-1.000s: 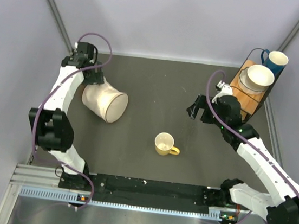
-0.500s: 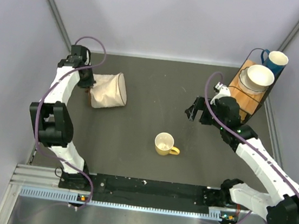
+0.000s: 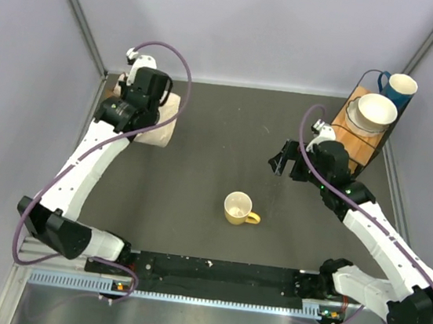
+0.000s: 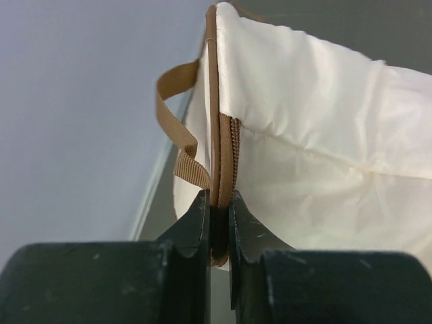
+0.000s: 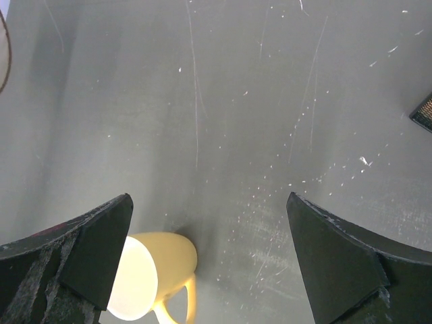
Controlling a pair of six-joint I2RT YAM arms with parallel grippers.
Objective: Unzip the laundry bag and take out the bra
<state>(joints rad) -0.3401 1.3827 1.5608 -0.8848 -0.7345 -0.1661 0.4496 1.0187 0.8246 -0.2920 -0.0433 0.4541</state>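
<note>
Left gripper [image 4: 218, 217] clamps tight on the zipper rim of the laundry bag [image 4: 317, 128], far left, zip seemingly closed, bra not yet out.

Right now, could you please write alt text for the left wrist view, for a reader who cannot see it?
The left gripper is shut on the brown rim trim of the cream laundry bag, beside its zipper. A brown strap loops out to the left, against a grey wall.
</note>
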